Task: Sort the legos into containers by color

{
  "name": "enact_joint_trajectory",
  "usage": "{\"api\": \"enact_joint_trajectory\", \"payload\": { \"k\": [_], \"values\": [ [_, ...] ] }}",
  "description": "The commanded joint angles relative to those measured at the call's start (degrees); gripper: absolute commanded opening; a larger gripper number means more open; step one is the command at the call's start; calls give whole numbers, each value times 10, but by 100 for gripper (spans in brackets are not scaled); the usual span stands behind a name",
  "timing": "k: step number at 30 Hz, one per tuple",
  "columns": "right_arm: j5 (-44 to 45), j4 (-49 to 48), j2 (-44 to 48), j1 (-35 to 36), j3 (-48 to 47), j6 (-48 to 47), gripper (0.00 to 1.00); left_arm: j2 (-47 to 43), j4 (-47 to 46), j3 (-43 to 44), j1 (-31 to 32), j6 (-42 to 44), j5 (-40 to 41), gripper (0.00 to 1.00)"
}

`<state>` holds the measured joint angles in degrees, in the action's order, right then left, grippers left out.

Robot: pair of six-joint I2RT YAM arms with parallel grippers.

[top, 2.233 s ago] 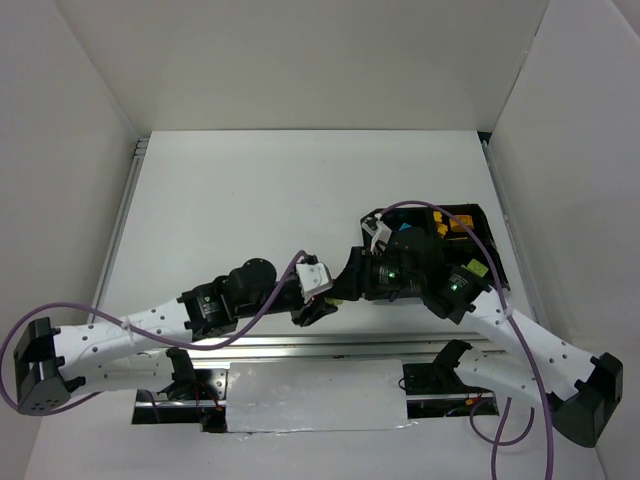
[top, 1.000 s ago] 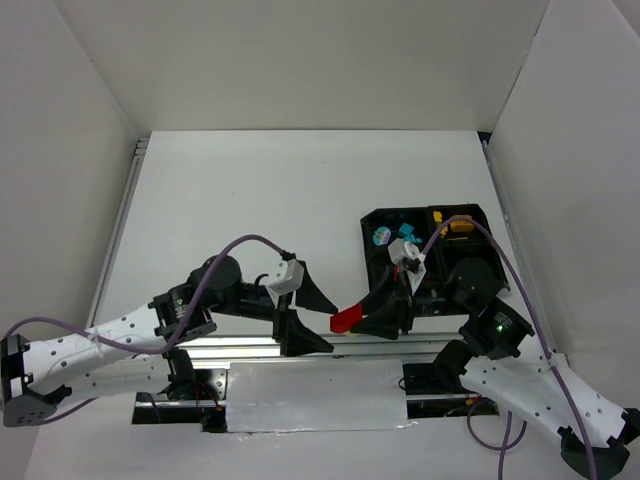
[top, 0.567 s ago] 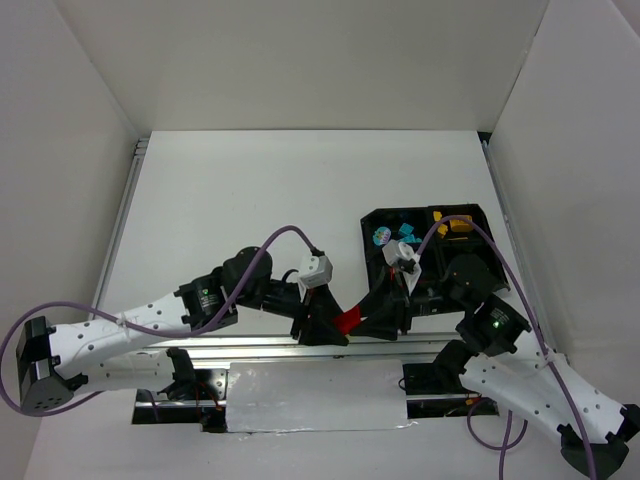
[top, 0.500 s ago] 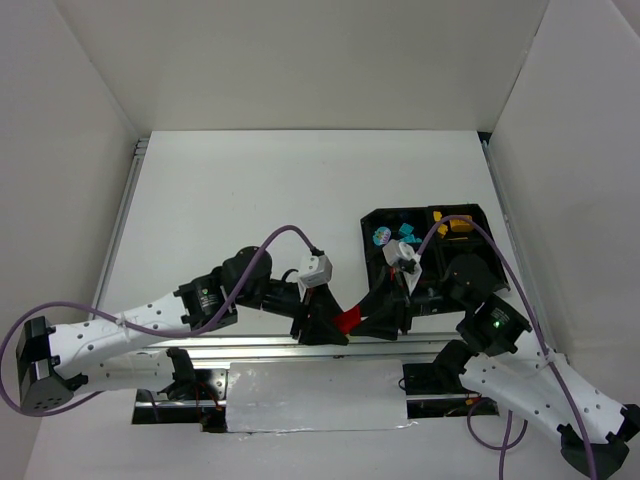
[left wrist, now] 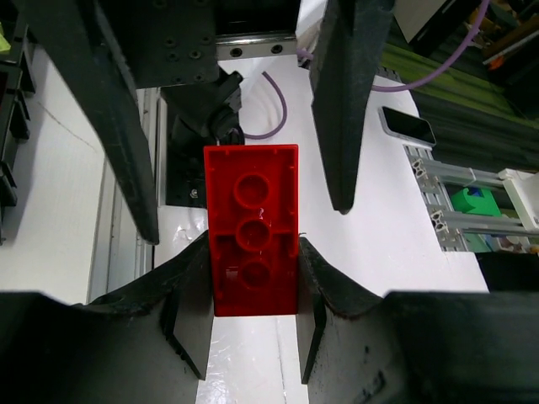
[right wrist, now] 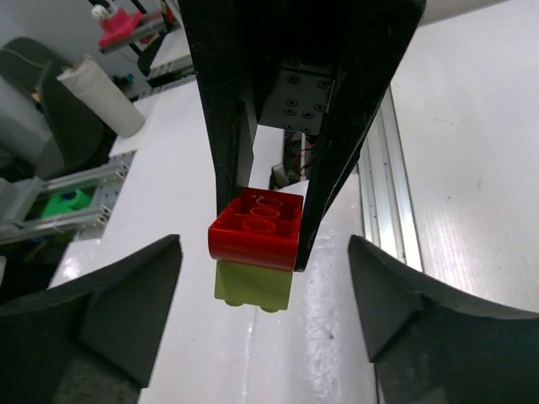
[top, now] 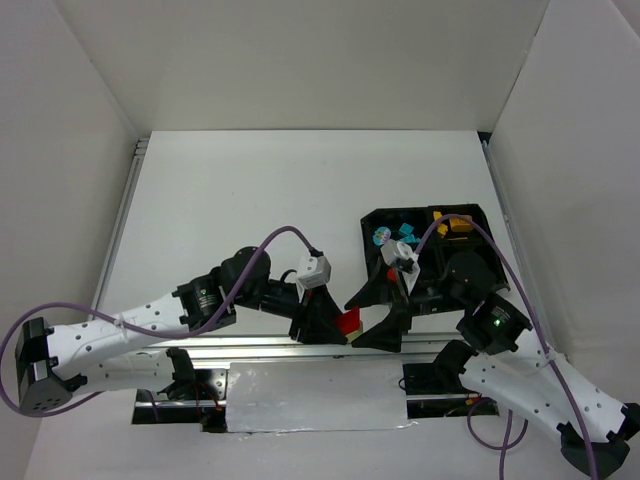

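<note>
Left pincer (left wrist: pixel 253 246) clamps a glossy, studded red rectangular brick (left wrist: pixel 253 181); right pincer (right wrist: pixel 263 246) gapes wide.

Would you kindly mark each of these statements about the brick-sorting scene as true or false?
1. The left tool grips a red brick. True.
2. The right tool is shut on that brick. False: its jaws stand open, one on either side of it.
3. A pale green brick sits against the red brick. True.
4. The red brick lies inside the tray. False: it is held in the air, left of the tray.
</note>
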<state>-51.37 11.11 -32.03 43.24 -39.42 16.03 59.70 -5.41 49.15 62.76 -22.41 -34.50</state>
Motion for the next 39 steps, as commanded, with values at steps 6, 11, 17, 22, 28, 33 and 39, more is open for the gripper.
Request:
{"api": "enact_joint_trajectory", "payload": {
  "k": [6,11,17,22,28,33,39],
  "values": [
    [-7,-13,14,3,-1,5,74,-31,-43,12,2,18,-21,0],
    [-13,-18,0,3,0,9,64,-30,-51,10,2,15,-25,0],
    [-14,-49,3,3,7,25,55,-24,-50,11,2,15,-23,0],
    [-18,-87,-12,3,22,48,20,-13,-44,15,2,17,-8,0],
    [33,-102,-12,3,58,49,0,-18,-23,18,-9,24,29,0],
    [92,-81,-11,3,73,37,0,-44,-7,13,-79,12,8,0],
    [272,-32,-11,1,75,69,0,-69,20,9,-153,4,49,0]
  ]
}}
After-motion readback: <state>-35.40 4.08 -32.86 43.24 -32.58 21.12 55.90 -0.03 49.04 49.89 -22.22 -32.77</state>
